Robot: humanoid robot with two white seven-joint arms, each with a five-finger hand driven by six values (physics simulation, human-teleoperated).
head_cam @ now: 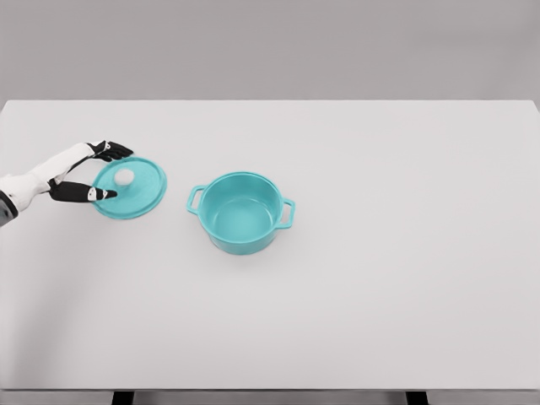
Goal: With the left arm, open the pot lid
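One round teal lid with a white knob [135,187] lies flat on the white bench [380,295], left of the open teal two-handled pot [241,212]. Left hand [99,173] brackets the knob, fingers spread (apparently released); withdrawal likely remains.

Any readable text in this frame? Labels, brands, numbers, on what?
None: no text, label, brand, number or sign is readable anywhere in the head view.
Pot: plain teal, unmarked.
Lid: plain teal with a white knob, unmarked.
Left robot hand: white and black, no markings visible.
Table: bare white surface.
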